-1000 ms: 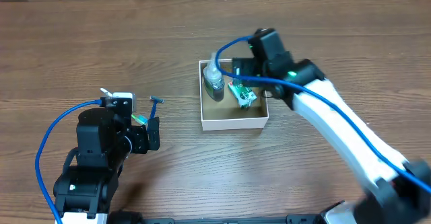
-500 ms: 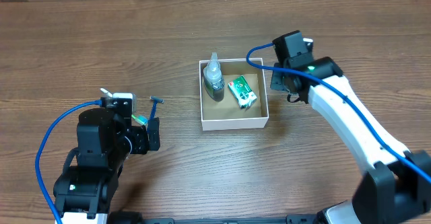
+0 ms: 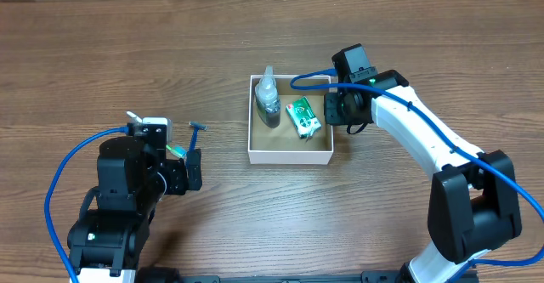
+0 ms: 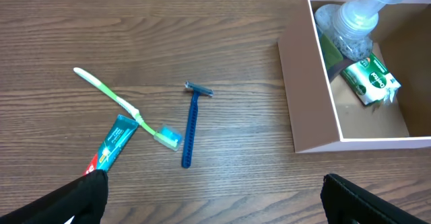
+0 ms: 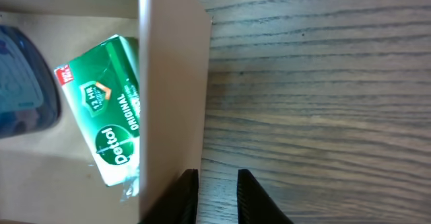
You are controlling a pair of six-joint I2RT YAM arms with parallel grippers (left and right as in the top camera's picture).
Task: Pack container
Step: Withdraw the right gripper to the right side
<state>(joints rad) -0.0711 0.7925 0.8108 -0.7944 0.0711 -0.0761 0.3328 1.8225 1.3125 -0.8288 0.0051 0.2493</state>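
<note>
The container point(image 3: 289, 157), a white-walled box with a brown inside, sits mid-table. In it are a clear bottle point(image 3: 269, 100) and a green Dettol soap pack point(image 3: 303, 117). My right gripper point(image 3: 333, 113) is slightly open and empty, its fingertips low against the outside of the container's right wall point(image 5: 172, 83), beside the soap pack point(image 5: 108, 103). My left gripper point(image 4: 214, 200) is open over bare wood at the left. Ahead of it lie a blue razor point(image 4: 192, 126), a green toothbrush point(image 4: 121, 106) and a toothpaste tube point(image 4: 111, 143). The container point(image 4: 306, 96) is to its right.
Brown wooden tabletop all round. A blue cable loops from each arm. The razor point(image 3: 197, 127) shows just beyond the left arm in the overhead view, while the arm covers most of the toothbrush and tube there.
My right gripper left the container's inside, moved out to the right and came down against the right wall, closing most of the way. The container shifted slightly left. The left arm has not moved.
</note>
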